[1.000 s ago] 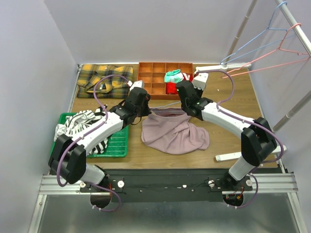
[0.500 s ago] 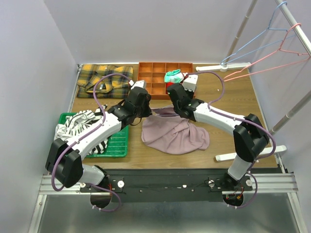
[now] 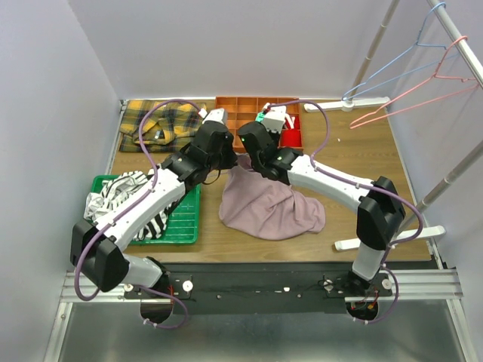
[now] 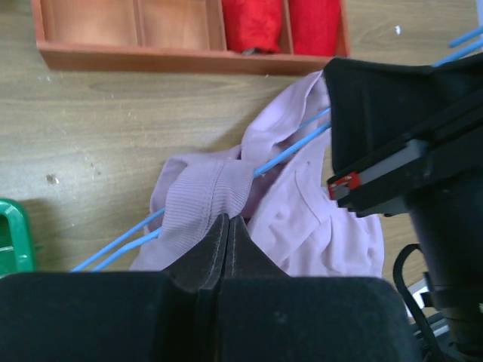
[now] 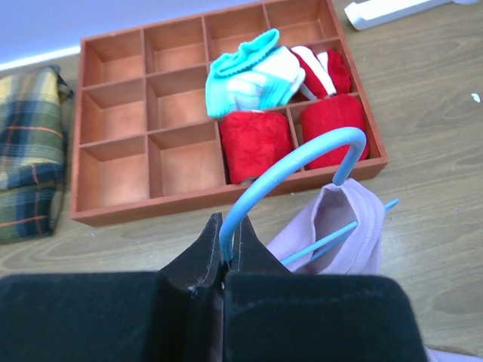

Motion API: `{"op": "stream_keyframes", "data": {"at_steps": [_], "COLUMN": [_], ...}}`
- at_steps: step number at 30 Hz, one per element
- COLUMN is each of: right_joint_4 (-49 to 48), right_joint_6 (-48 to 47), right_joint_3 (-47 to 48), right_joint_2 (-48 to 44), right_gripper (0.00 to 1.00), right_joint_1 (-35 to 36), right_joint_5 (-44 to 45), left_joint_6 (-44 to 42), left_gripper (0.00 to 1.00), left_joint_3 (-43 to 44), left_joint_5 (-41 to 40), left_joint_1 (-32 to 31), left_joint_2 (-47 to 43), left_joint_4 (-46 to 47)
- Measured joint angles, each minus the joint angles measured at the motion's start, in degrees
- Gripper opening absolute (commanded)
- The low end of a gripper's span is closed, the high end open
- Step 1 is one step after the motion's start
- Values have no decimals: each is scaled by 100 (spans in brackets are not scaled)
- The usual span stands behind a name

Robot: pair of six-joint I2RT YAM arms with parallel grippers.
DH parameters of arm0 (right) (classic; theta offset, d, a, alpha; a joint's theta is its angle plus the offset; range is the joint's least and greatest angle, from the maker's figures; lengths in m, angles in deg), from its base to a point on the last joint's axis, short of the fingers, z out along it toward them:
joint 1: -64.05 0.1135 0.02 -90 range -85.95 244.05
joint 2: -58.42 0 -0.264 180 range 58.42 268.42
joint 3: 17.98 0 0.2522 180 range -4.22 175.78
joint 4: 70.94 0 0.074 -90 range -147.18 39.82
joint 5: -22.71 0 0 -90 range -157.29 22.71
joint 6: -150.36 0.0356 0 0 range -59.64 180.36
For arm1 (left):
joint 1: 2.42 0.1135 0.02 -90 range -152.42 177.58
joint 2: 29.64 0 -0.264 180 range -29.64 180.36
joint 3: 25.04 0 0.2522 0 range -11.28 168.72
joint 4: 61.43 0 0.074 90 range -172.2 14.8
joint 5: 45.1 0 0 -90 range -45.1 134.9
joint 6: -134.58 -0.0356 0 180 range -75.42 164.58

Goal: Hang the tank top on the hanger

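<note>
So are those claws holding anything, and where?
Yes. The left gripper pinches the tank top by a ribbed edge; the right gripper clamps the hanger at its hook's base.

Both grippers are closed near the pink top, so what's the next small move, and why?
Probably the left gripper should draw its pinched fold of the tank top further along the hanger wire while the right gripper holds the hook steady, since the wire already runs under the fabric.
</note>
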Motion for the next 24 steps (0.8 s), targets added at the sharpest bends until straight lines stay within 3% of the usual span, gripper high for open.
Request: {"op": "stream_keyframes", "data": {"at_steps": [1, 2, 11, 15, 24], "right_joint_4": [39, 72, 271, 391, 905], "right_joint_6": [-24, -44, -562, -997, -2865], "right_joint_3": [72, 151, 507, 852, 3467], "right_joint_2": [11, 20, -9, -17, -20], "right_gripper": [1, 1, 1, 1, 1], "right_joint_1": [11, 20, 33, 33, 55], "right_joint_5": [0, 2, 35, 0, -544], "left_joint_6": [-15, -37, -234, -437, -1204], "left_gripper": [28, 47, 58, 58, 58], "left_joint_3": [79, 131, 170, 424, 1340], "left_joint_5": [-2, -4, -94, -127, -142], "left_joint_1": [0, 0, 57, 111, 205], "left_joint_2": [0, -11, -946, -1423, -1904], "left_joint_4": [-20, -33, -358, -496, -72]}}
